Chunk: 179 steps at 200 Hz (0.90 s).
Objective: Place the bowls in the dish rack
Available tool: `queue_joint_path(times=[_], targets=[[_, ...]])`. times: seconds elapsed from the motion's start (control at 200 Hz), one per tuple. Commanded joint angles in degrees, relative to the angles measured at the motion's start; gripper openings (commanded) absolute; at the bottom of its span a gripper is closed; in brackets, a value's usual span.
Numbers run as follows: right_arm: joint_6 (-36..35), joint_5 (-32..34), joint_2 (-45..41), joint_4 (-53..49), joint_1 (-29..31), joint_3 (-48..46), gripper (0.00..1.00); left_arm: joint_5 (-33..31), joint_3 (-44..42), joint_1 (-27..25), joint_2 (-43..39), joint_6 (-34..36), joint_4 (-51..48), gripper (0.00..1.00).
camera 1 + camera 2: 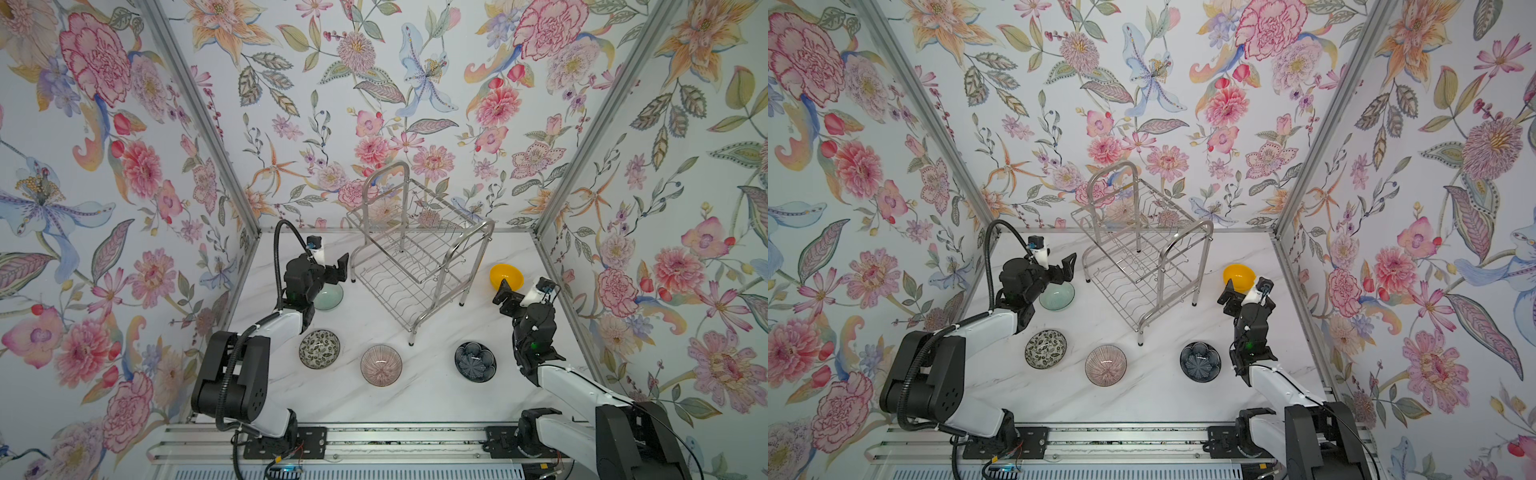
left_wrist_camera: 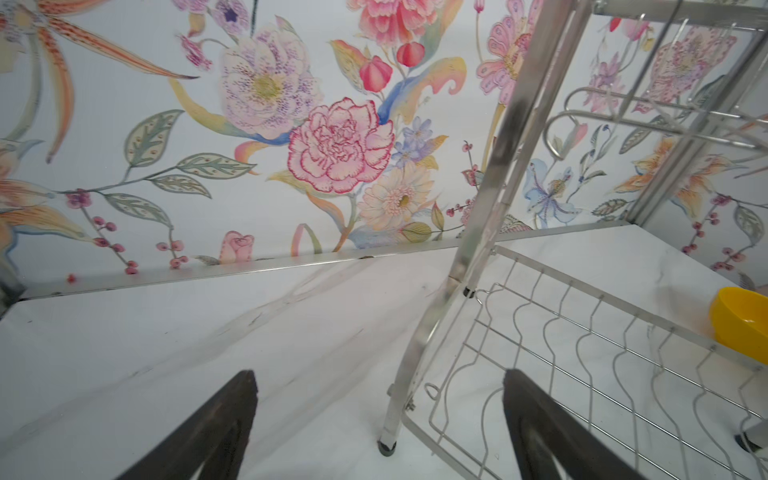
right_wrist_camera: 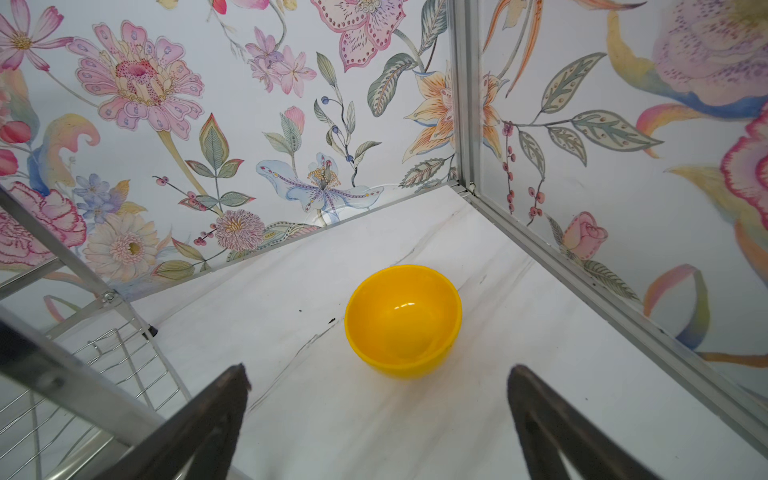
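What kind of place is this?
Probably a robot practice booth, not a real kitchen: flowered wall panels box in a marble-look table holding a dish rack, bowls and two robot arms.

White marbled tabletop (image 1: 415, 399), floral-papered walls (image 1: 374, 83), aluminium corner posts (image 1: 198, 112), front rail (image 1: 395, 436).

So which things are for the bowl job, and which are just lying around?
For the job: yellow bowl, green bowl, speckled bowl, pink bowl, navy bowl, rack.
Just there: table, flowery walls. No other loose things.
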Motion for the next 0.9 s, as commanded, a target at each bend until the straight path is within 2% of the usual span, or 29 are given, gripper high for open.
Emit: queue_joint_path(times=[0.0, 0.23, 0.325, 0.43, 0.591, 0.891], targets=[[0.0, -4.7, 1.5, 2.7, 0.8, 1.3, 0.99, 7.3, 3.6, -1.1, 4.0, -1.5, 2.7, 0.92], [0.3, -10.9, 2.7, 3.8, 2.1, 1.5, 0.98, 14.4, 9.1, -1.1, 12.6, -3.6, 9.6, 0.85], [1.2, -12.9, 2.3, 3.7, 2.7, 1.4, 0.98, 18.2, 11.0, -0.5, 15.5, -4.3, 11.9, 0.79], [3.0, -15.0, 1.8, 4.4, 3.4, 0.6, 0.97, 23.2, 12.3, 1.2, 18.5, -8.3, 18.3, 0.69], [4.7, -16.6, 1.5, 6.2, 5.0, 0.3, 0.96, 31.0, 15.5, 3.8, 21.5, -11.7, 22.0, 0.62], [-1.4, -21.1, 0.2, 7.0, 10.4, -0.5, 0.92, 36.8, 20.6, 6.1, 25.0, -12.5, 22.0, 0.59]])
